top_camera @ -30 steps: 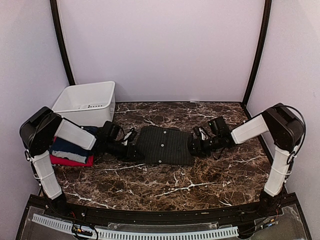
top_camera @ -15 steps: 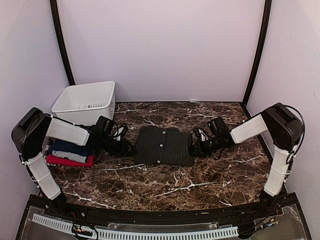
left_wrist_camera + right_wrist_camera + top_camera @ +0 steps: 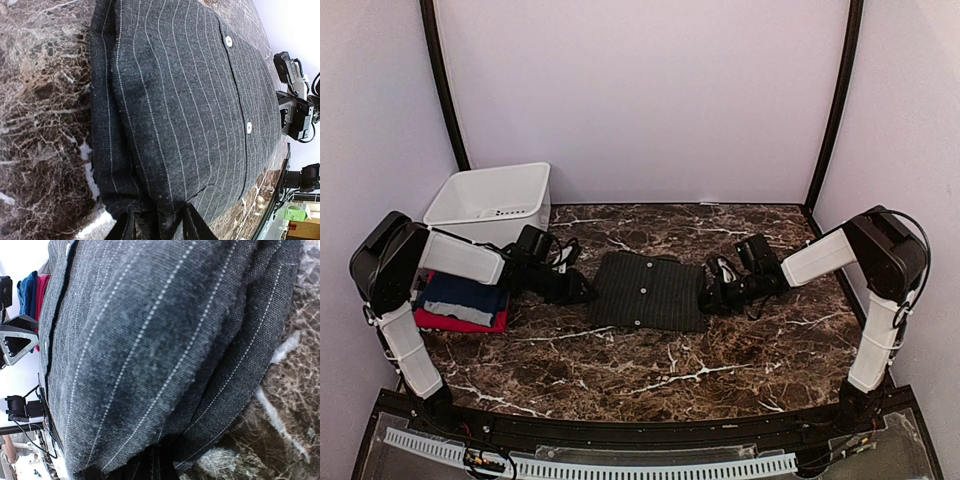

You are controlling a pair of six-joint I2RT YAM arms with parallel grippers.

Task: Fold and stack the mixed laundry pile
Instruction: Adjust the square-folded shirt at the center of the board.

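top view, pinstriped shirt (image 3: 645, 292): folded into a flat rectangle, buttons up, mid-table on the marble table (image 3: 720, 360), between the two grippers
top view, left gripper (image 3: 584, 293): low at the shirt's left edge, touching it
top view, right gripper (image 3: 707, 298): low at the shirt's right edge, touching it
top view, stack: navy T-shirt (image 3: 460, 297) folded on top of the red T-shirt (image 3: 455, 322), at the table's left side, partly under the left arm, well apart from the pinstriped shirt
top view, white bin (image 3: 500, 213): back left corner, just behind the stack
left wrist view, pinstriped shirt (image 3: 175, 110): fills the frame, folded edge on the marble, two white buttons (image 3: 228, 41) along the placket
left wrist view, left gripper fingers (image 3: 192, 225): apart, with the shirt's near edge lying between them; cannot tell if they squeeze the cloth or only straddle it
left wrist view, right gripper: seen past the shirt's far edge
right wrist view, pinstriped shirt (image 3: 150, 340): very close, layered fold edge resting on the marble
right wrist view, right gripper: jaws closed together at the shirt's edge; only a dark sliver at the bottom of the frame, cannot tell if cloth is pinched
right wrist view, stack: navy and red cloth visible far upper left, beyond the shirt
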